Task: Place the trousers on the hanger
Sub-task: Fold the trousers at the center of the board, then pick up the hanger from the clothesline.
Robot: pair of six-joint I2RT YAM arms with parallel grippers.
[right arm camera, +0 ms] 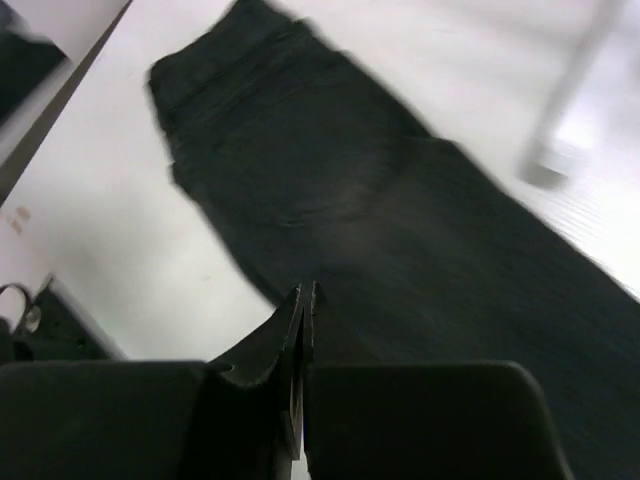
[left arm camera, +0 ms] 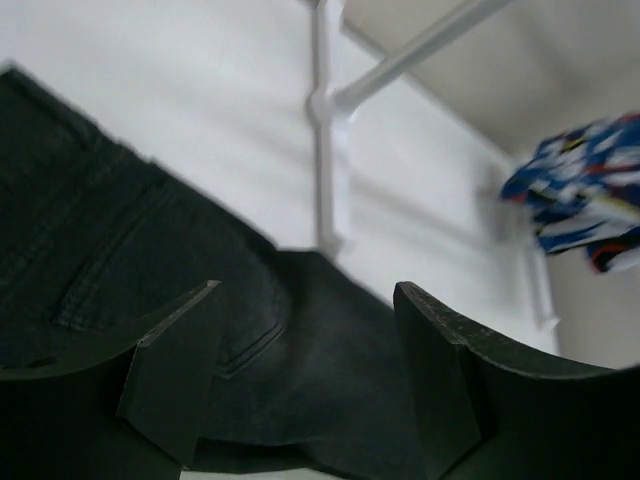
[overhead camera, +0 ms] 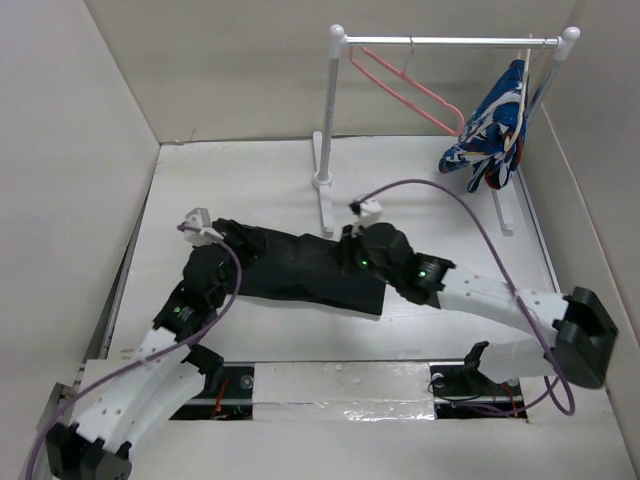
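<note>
The black trousers (overhead camera: 300, 270) lie flat on the white table, stretched from left to right. The pink hanger (overhead camera: 408, 85) hangs by its hook on the rail at the back, apart from both arms. My left gripper (overhead camera: 215, 250) is open over the trousers' left end. In the left wrist view its fingers (left arm camera: 170, 370) straddle the dark cloth (left arm camera: 100, 250) without holding it. My right gripper (overhead camera: 358, 245) is over the trousers' right part. In the right wrist view it (right arm camera: 305, 292) is shut well above the cloth (right arm camera: 330, 170), with nothing visibly in it.
A white clothes rack (overhead camera: 325, 130) stands at the back, its post foot just behind the trousers. A blue, white and red patterned garment (overhead camera: 490, 130) hangs at the rail's right end. White walls close in the table on the left, back and right.
</note>
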